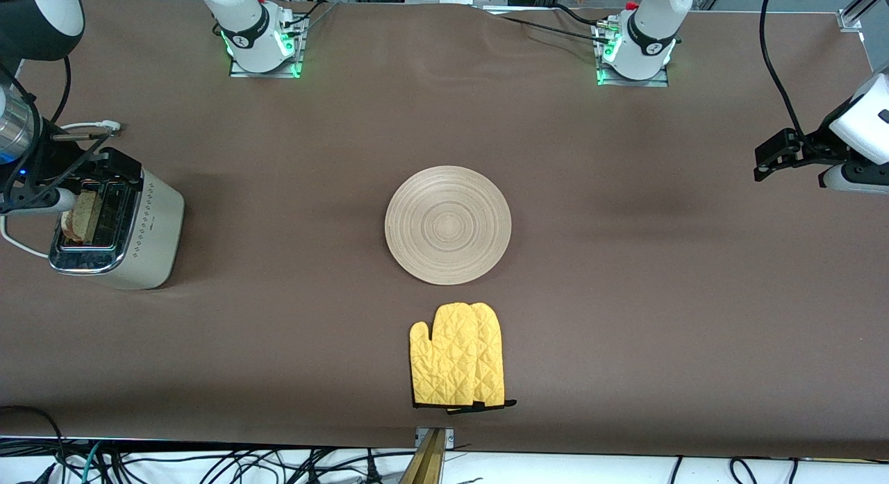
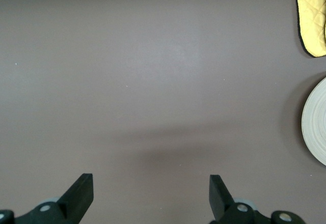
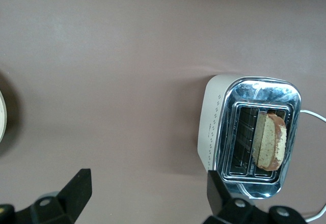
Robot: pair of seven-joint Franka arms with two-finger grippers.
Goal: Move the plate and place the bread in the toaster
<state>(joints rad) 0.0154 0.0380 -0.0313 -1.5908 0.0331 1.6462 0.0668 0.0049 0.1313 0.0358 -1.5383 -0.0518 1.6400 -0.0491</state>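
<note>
The round wooden plate lies flat in the middle of the table; its rim also shows in the left wrist view. The cream toaster stands at the right arm's end of the table. The bread stands upright in one of its slots, and the right wrist view shows the bread in the toaster too. My right gripper hangs open and empty high above the toaster's top. My left gripper waits open and empty over bare table at the left arm's end.
A yellow quilted oven mitt lies nearer to the front camera than the plate. A white cord runs from the toaster toward the table's end. Brown cloth covers the table.
</note>
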